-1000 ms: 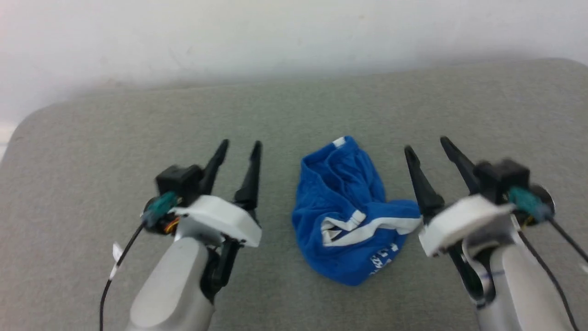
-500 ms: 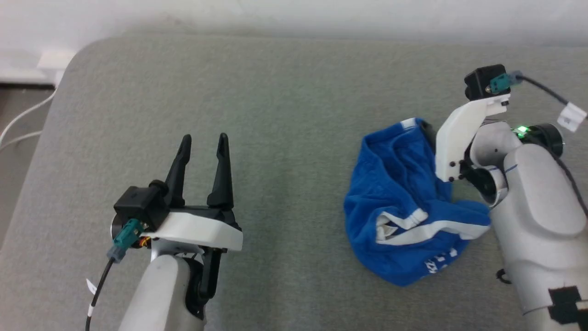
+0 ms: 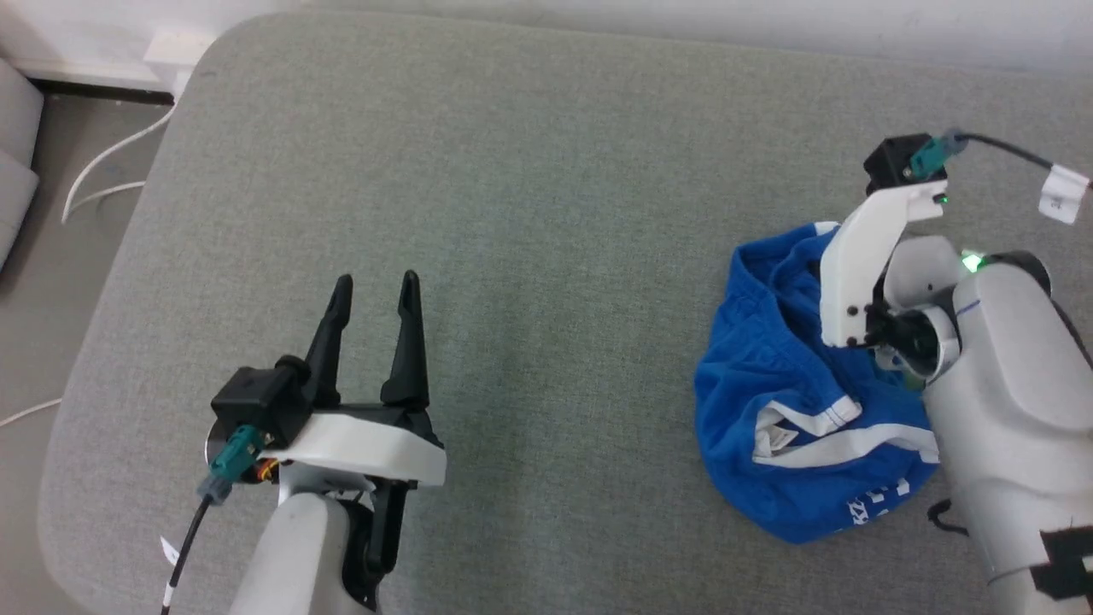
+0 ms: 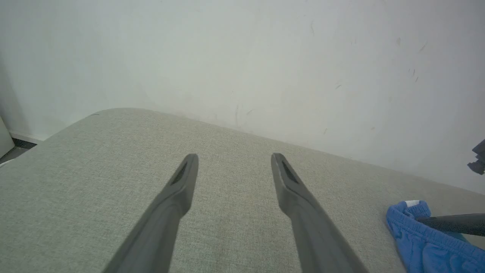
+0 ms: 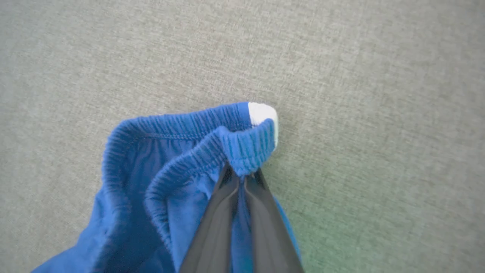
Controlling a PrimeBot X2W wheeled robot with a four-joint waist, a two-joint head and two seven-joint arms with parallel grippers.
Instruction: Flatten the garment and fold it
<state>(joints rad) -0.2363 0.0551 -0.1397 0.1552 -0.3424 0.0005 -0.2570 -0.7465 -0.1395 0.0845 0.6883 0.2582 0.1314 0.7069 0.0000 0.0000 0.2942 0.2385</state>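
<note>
So from where I'm standing: way over on the left there's a strip of floor (image 3: 60,282) with a white cable (image 3: 102,162) trailing across it. Then comes the big grey cushion (image 3: 546,171), rounded corner and all, with a plain pale wall (image 4: 242,57) behind it. The left gripper (image 3: 376,282) hangs over the left part of the cushion, its two dark fingers (image 3: 408,342) spread apart with nothing between them, just bare fabric underneath, well apart from the clothes. Its little black wrist camera (image 3: 256,397) sits behind the fingers with a teal plug (image 3: 235,448) sticking out. Next is a wide stretch of bare cushion, and over on the right side lies the garment (image 3: 768,410), royal blue shorts bunched up in a heap, not flat at all. White stripes (image 3: 854,444) curl across the near part of the pile, and some white lettering (image 3: 875,500) peeks out by the near edge, too crumpled for me to read. The right gripper (image 5: 242,172) is down at the far end of the heap, pinched together on the gathered waistband (image 5: 182,125), right next to a small white patch (image 5: 261,112) on the band. The band folds over on itself just where it's pinched. Can't tell if that corner is off the cushion or resting on it. The right forearm (image 3: 1008,367) sits right against the pile's right edge, with a green light (image 3: 971,262) glowing on it.
</note>
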